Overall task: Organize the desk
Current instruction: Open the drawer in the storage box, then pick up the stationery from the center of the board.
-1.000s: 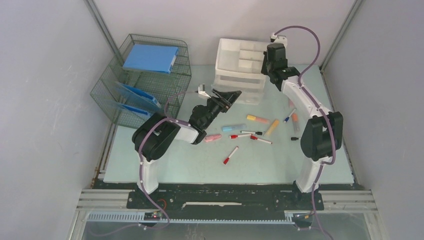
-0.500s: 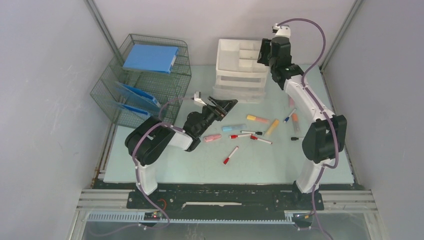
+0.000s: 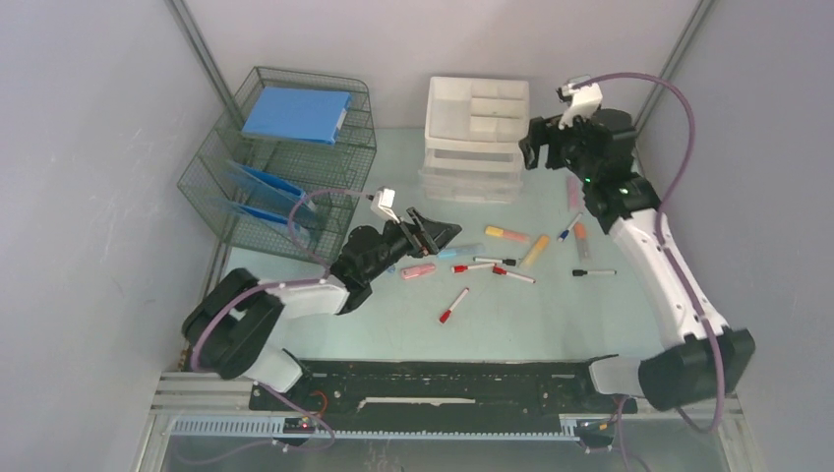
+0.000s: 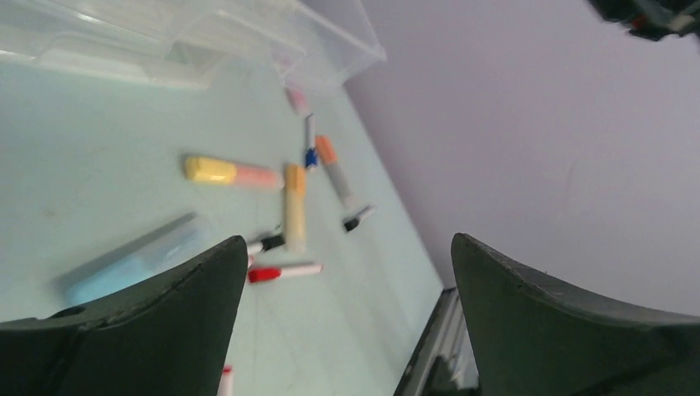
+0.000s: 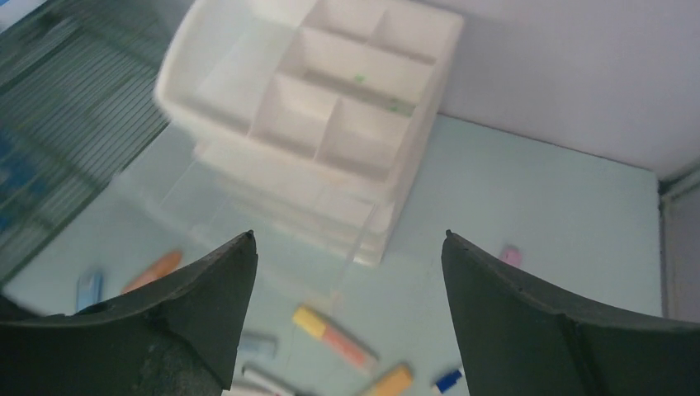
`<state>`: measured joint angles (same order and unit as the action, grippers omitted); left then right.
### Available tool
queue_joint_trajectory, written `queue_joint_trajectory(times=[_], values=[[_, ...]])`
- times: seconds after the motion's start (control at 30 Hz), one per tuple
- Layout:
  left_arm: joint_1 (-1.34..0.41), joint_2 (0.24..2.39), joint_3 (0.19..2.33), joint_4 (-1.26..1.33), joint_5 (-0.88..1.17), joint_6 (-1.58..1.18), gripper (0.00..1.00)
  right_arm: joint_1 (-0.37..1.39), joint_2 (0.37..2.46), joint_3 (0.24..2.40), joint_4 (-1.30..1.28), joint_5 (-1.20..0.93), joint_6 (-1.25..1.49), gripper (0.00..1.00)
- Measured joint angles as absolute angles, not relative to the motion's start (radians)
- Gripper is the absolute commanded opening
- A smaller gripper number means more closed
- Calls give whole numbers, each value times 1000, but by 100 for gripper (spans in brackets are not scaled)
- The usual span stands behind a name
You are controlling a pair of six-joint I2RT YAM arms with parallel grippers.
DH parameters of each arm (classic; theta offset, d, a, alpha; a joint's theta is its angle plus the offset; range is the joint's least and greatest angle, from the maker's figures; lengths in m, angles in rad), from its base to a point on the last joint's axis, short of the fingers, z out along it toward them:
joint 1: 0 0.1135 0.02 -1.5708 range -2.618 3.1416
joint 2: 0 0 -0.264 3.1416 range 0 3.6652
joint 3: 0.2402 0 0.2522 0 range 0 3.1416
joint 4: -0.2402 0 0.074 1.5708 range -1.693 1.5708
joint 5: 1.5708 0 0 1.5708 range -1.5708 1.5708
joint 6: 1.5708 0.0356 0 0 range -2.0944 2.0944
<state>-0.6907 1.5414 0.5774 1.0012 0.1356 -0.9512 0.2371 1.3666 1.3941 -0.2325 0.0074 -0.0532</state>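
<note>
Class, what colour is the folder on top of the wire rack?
The folder is blue; top external view shows it best.

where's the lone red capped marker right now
In the top view, the red-capped marker lies alone near the middle of the desk, closer to the front rail than the other pens.

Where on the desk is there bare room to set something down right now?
The widest bare stretch of the desk is the near strip between the lone red-capped marker and the black front rail. A narrower gap lies between the wire rack and the white drawer unit. The middle, in front of it, is crowded with pens.
</note>
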Motion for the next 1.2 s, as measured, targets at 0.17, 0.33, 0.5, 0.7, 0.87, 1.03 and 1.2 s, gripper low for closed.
queue_joint_trajectory(times=[0.17, 0.33, 0.5, 0.7, 0.87, 1.03, 1.2], values=[[-733, 1321, 563, 692, 93, -767, 100, 106, 1193, 1322, -391, -364, -182, 91], [-773, 1082, 564, 406, -11, -597, 100, -1, 1074, 1254, -587, -662, -338, 93], [-774, 909, 554, 213, -128, -529, 100, -30, 999, 1114, -751, -838, -469, 94], [-774, 776, 462, 108, -155, -519, 95, -73, 866, 926, -799, -956, -547, 100], [-774, 704, 395, 66, -76, -525, 95, -148, 721, 809, -774, -993, -589, 100], [-793, 708, 370, 59, -11, -549, 95, -206, 703, 799, -747, -990, -606, 100], [-912, 822, 399, 0, -57, -531, 94, -253, 715, 799, -735, -981, -612, 100]])
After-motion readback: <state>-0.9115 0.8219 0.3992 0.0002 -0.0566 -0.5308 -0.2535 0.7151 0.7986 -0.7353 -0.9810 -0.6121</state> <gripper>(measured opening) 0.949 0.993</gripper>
